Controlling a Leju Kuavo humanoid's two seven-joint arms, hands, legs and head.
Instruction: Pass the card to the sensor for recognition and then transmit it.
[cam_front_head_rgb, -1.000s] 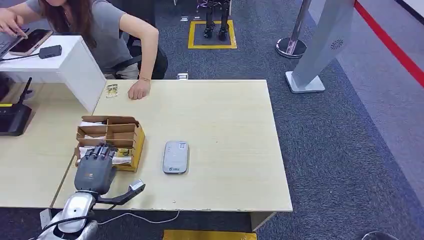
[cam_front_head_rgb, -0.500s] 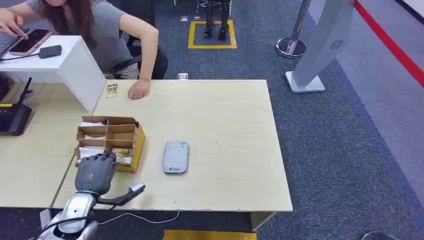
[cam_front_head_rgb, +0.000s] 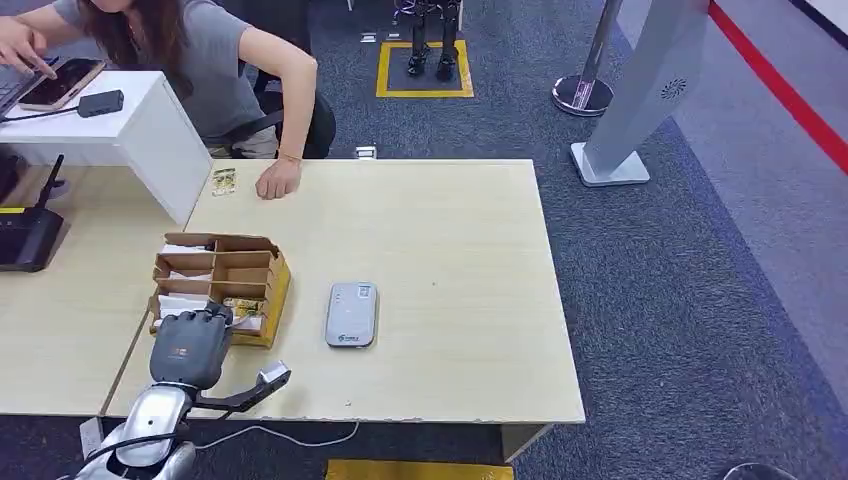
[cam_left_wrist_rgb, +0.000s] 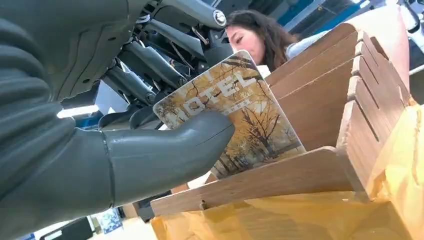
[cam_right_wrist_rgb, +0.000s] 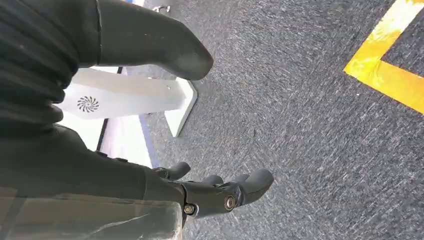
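Left hand (cam_front_head_rgb: 190, 345) at near left table edge, thumb and fingers pinching hotel card (cam_left_wrist_rgb: 235, 117), card's lower part in near slot of cardboard box (cam_front_head_rgb: 222, 282). Right hand (cam_right_wrist_rgb: 220, 192) hangs over carpet, fingers apart, holding nothing. Risk: card snags on divider, tips box, or slips from thin pinch. Sensor (cam_front_head_rgb: 351, 313) just right of box; open tabletop beyond. Person's hand (cam_front_head_rgb: 277, 181) rests at far edge.

One word can be read — "HOTEL", in pale capitals across the card (cam_left_wrist_rgb: 235, 112) printed with yellow autumn trees, seen in the left wrist view; smaller print beneath it is too fine to make out — the sensor's (cam_front_head_rgb: 351, 313) markings are too small to read
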